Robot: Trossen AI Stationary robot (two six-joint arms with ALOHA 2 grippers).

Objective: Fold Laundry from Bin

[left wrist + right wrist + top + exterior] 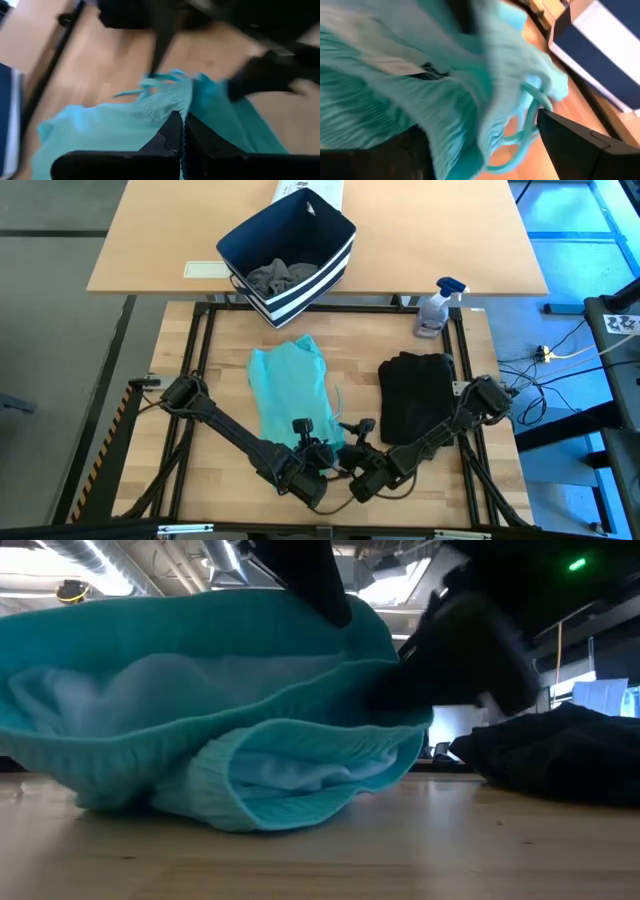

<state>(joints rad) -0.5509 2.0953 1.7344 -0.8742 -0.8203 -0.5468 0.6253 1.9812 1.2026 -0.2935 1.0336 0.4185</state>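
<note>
Teal garment (290,387) lies mid-table, toward near edge, beside folded black garment (415,395). My left jaws (322,461) clamped on its near hem; my right jaws (352,452) apart just beside. Cloth soft, light, droopy: best taken at ribbed hem corners. Bin (288,252) sits beyond far edge.

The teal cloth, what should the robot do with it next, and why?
Probably close the right gripper on the teal cloth's near edge. The left gripper is already shut on that edge, while the right fingers stand open right beside the cloth. With both holding, they could lift and fold it.
</note>
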